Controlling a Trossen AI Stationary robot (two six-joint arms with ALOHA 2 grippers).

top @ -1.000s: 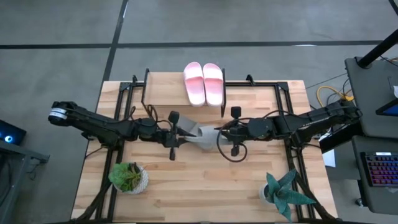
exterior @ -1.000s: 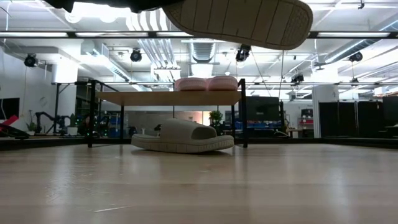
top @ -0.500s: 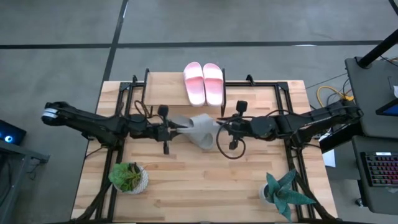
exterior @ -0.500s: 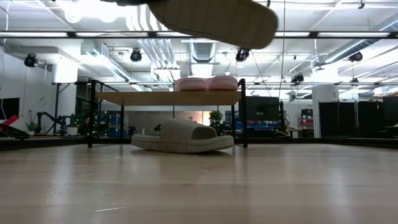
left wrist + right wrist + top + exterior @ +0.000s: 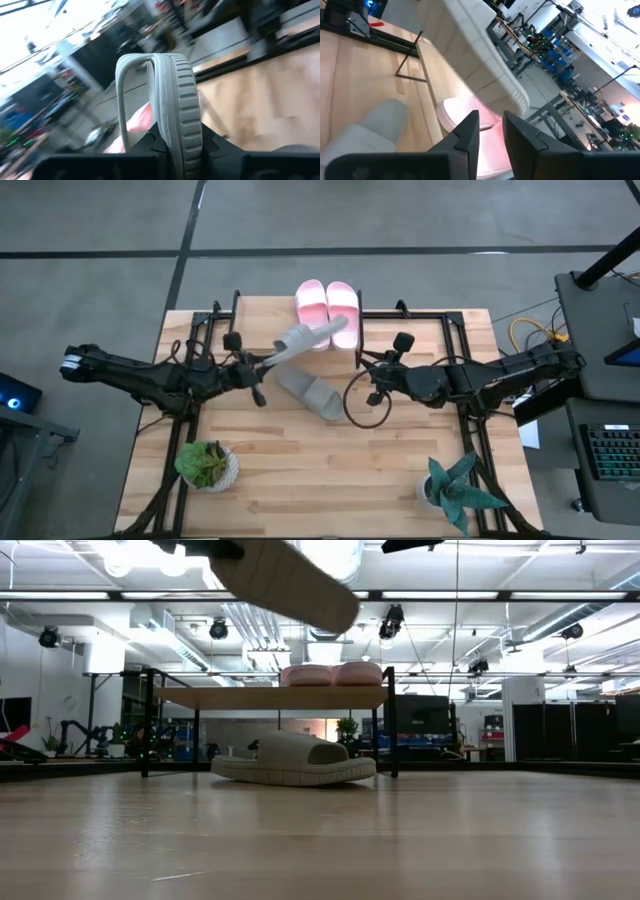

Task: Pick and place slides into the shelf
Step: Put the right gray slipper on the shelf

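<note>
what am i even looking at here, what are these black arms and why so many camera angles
Two robot arms work at a wooden table. One picture looks straight down, one sits at table height, and one camera rides on each wrist. The left gripper is shut on a grey slide, lifted toward the shelf, where two pink slides already sit. A second grey slide lies on the table beside the shelf. The right gripper is open and holds nothing. Two potted plants stand at the near edge.

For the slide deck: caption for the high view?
Left gripper lifts a grey slide toward the shelf holding two pink slides.
</note>
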